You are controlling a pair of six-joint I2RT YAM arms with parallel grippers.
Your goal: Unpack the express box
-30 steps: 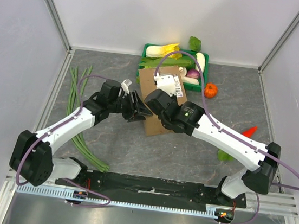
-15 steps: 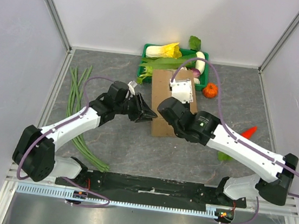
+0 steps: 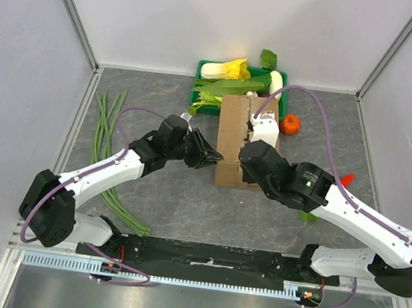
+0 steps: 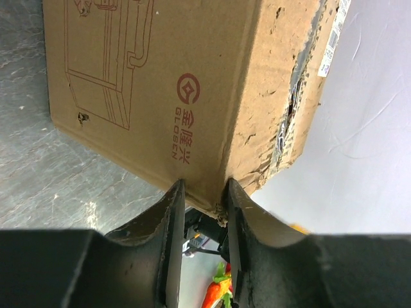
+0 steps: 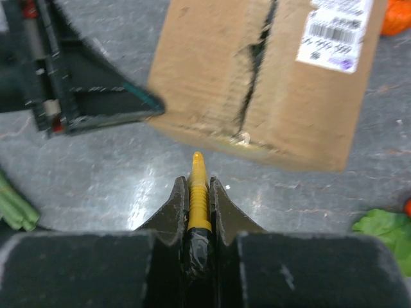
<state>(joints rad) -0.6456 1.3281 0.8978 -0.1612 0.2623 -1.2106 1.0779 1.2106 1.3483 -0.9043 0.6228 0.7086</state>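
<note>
Only the left wrist view shows the grip: the left end effector has its jaws drawn narrow onto a top corner edge of the express box, one finger on each side of the cardboard. The same view shows a red round logo with lettering and a faint red line drawing on one face. The right wrist view alone shows the right end effector clamped tight on a yellow tool with a black-wrapped handle, its tip hovering over the table just near of the box's near edge and not touching it. From above, that end effector is visible at the box's near right side. The box sits mid-table, its far end against the green tray of vegetables, with the left end effector at its near left side. It is brown corrugated card with a ragged torn seam down the top and scuffed edges. There is one box, one white barcode label at its far right, one tray, one orange pumpkin right of the box, and one bundle of long green beans far left.
</note>
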